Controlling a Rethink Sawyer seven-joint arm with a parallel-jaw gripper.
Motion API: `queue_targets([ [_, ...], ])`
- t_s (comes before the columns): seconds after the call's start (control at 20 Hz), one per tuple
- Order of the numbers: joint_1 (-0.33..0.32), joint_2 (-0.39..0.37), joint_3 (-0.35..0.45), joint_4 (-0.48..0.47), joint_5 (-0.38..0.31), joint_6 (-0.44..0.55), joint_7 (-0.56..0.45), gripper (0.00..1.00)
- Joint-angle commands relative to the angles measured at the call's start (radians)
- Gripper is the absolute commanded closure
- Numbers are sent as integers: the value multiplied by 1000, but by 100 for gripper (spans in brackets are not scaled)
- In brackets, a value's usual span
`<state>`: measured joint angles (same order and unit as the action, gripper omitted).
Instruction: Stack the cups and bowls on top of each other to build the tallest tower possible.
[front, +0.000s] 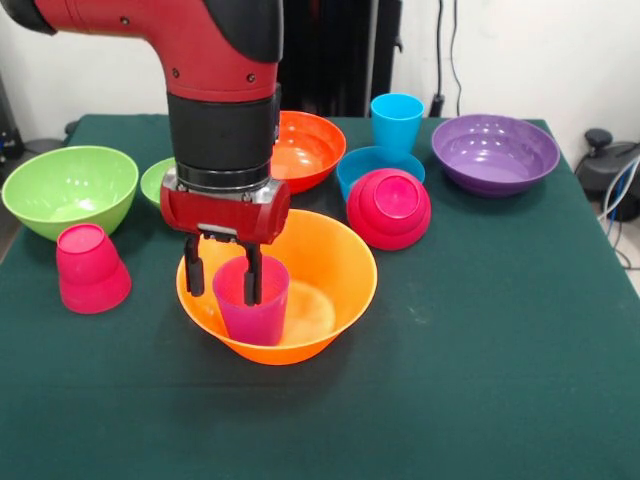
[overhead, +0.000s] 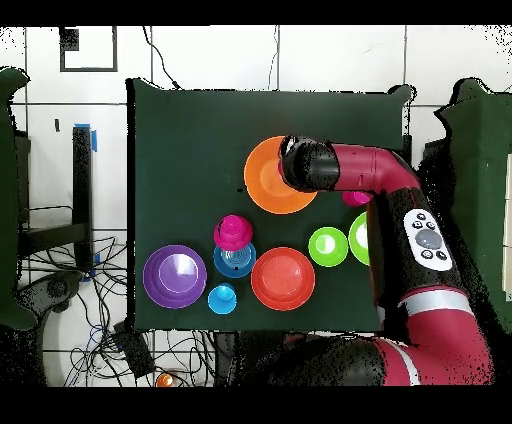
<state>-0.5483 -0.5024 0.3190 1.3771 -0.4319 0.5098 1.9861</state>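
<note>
Green tabletop (front: 480, 400) lies bare up front.
Open gripper hangs at magenta cup's (front: 252, 302) rim, seemingly inside orange bowl (front: 340, 262); clear room right.

We see even, bright indoor light that seems to come from above. On the green table cloth (front: 480, 330) the shadows are soft and short, lying close under each bowl. The large orange bowl (front: 330, 270) carries a pale glare patch on its inner floor, and the purple bowl (front: 495, 152) shows small white highlights. The red arm (front: 200, 40) shines a little on top. The front view is sharp almost everywhere; in the overhead view the cloth looks darker.
</note>
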Motion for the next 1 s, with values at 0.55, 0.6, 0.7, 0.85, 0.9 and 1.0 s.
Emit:
queue_targets([
  [0.55, 44, 31, 37, 62, 0, 48, -20, 0],
  [0.6, 45, 21, 39, 71, 9, 57, -15, 0],
  [0.7, 52, 0, 43, 86, 28, 74, 0, 0],
  [0.85, 62, 9, 38, 76, 32, 67, 4, 0],
  [0.9, 62, 10, 37, 76, 32, 64, 2, 0],
  [1.0, 59, 4, 41, 85, 37, 62, -2, 0],
])
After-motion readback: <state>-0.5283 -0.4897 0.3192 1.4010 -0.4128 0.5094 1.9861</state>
